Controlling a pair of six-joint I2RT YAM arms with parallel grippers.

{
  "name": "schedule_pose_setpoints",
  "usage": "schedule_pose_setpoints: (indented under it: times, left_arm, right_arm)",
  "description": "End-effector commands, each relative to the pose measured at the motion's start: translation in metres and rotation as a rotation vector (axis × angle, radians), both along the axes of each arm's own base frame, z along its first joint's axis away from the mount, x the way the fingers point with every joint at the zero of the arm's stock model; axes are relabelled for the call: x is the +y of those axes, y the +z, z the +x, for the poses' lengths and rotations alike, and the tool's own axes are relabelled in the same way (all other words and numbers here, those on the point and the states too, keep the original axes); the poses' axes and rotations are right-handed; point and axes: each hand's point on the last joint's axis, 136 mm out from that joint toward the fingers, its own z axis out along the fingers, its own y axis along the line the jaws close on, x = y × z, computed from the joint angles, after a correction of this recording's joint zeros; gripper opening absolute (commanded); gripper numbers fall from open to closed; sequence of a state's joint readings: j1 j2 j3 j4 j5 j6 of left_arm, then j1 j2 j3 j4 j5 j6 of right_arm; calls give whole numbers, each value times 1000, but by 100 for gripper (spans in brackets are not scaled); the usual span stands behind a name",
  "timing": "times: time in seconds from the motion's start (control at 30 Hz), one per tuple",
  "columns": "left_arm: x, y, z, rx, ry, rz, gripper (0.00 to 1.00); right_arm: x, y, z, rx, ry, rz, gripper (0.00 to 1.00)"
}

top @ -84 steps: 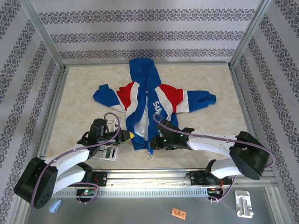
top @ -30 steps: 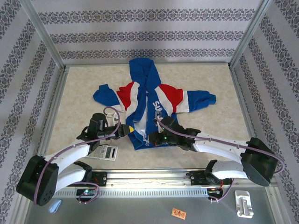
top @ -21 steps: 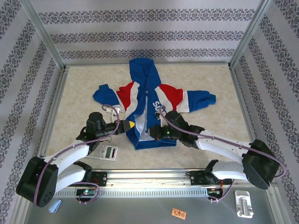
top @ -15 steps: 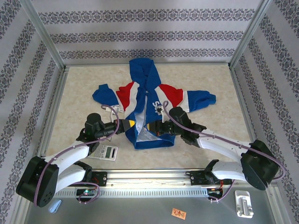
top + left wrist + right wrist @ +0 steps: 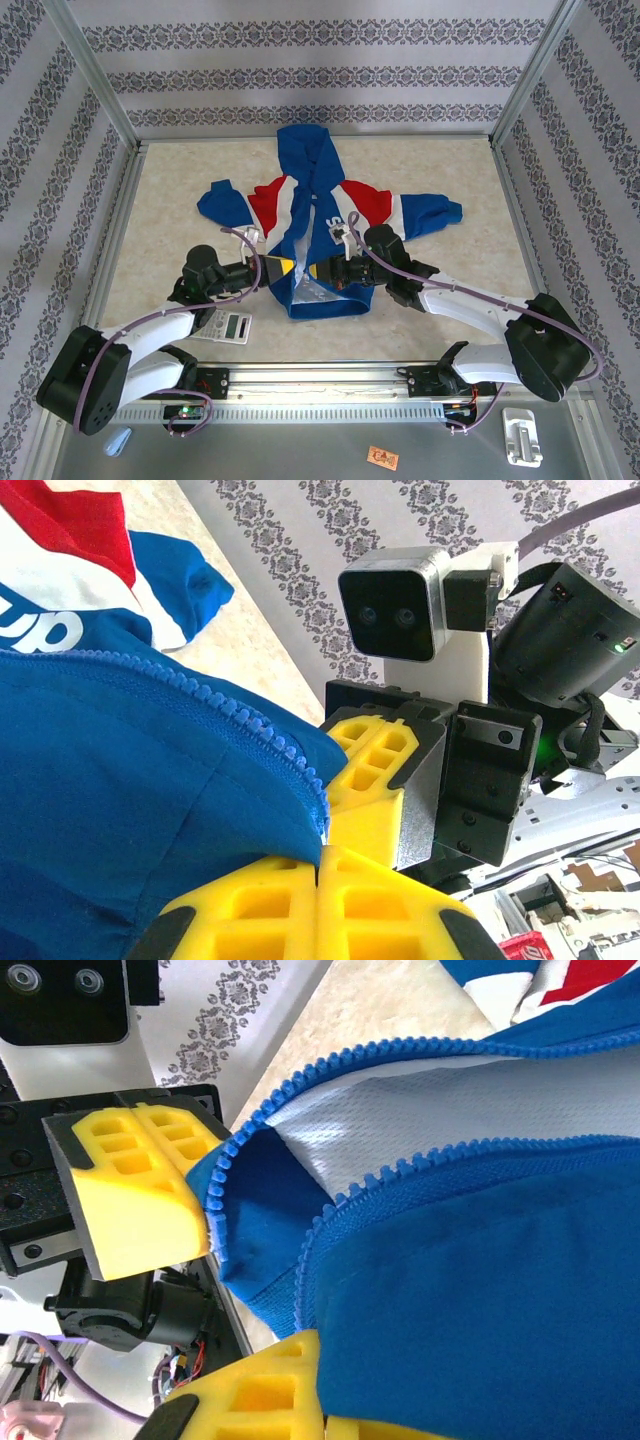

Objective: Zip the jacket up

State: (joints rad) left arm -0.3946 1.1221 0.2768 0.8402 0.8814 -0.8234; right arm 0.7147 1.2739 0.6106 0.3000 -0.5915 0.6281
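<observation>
Both left tool [image 5: 283, 266] and right tool [image 5: 324, 270] clamp the jacket [image 5: 300, 160], hiding the ends of its zipper [image 5: 400, 1168].

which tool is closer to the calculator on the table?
Left. The left tool grips the jacket hem just up-right of the calculator in the top view; the right tool holds the hem farther right.
</observation>
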Motion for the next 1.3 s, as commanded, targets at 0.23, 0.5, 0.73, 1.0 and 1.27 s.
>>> schedule_pose_setpoints:
  times: [0.23,0.5,0.73,1.0,1.27]
  left_arm:
    - [-8,-2,-10,-141,-39,32,0]
    - [-11,-6,-10,-141,-54,23,0]
    - [-14,-10,-11,-130,-72,19,0]
    - [-17,-12,-11,-123,-78,10,0]
    - [-17,-17,-11,-115,-74,18,0]
  right_arm:
    - [3,22,8,-53,14,61,0]
    - [4,24,10,-54,11,67,0]
    - [3,23,11,-58,-1,62,0]
    - [2,24,13,-61,-13,62,0]
    - [0,23,18,-51,-41,57,0]
